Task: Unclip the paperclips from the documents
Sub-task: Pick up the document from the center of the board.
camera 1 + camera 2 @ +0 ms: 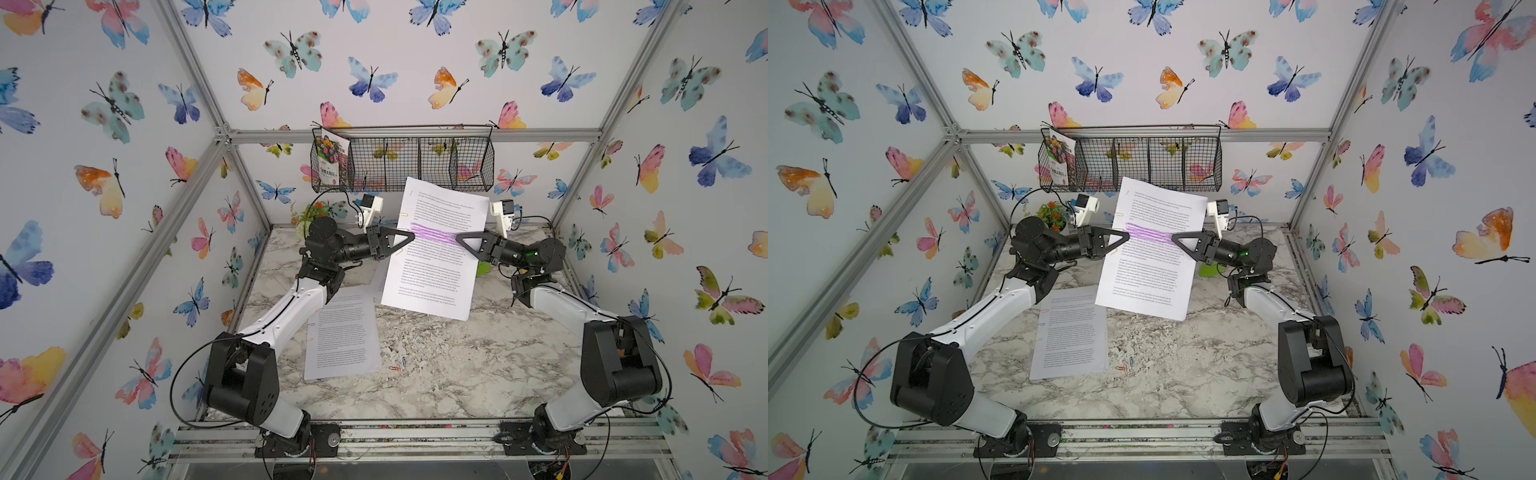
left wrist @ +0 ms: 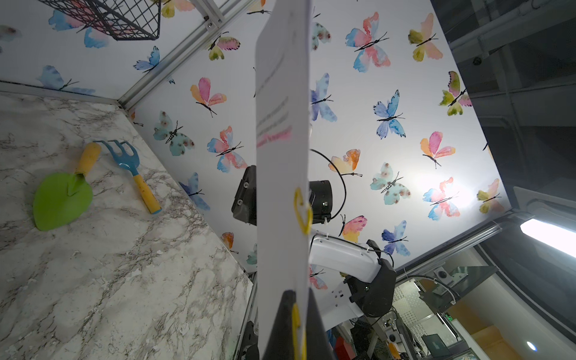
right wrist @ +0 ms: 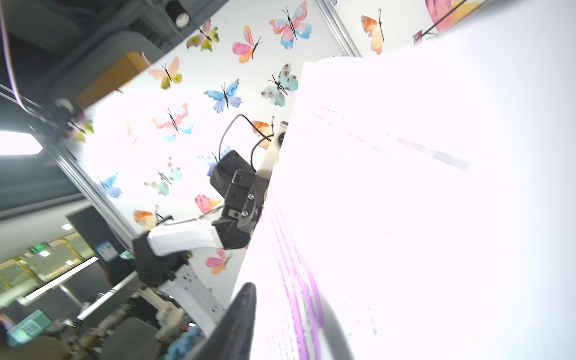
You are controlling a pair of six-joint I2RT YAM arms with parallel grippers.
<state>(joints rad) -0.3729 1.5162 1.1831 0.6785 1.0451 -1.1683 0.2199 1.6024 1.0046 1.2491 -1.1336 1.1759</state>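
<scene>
A white document with a purple highlighted band (image 1: 432, 270) (image 1: 1150, 266) hangs tilted in the air over the table in both top views. My left gripper (image 1: 412, 238) (image 2: 296, 296) is shut on its left edge, right over a yellow paperclip (image 2: 295, 324). Another yellow paperclip (image 2: 302, 212) (image 1: 403, 215) sits further along that edge. My right gripper (image 1: 458, 239) (image 3: 286, 296) is at the right edge, level with the purple band. Its jaws stand apart, one finger on each side of the sheet. An unhighlighted document (image 1: 343, 336) lies flat on the table, with small clips on its left edge (image 1: 1043, 318).
Loose paperclips (image 1: 398, 365) lie on the marble table (image 1: 478, 365) beside the flat document. Another sheet (image 1: 377, 279) shows partly under the raised one. A wire basket (image 1: 415, 162) with a seed packet (image 1: 332, 160) hangs on the back wall. A green trowel (image 2: 62, 202) and a blue rake (image 2: 131, 168) lie at the back right.
</scene>
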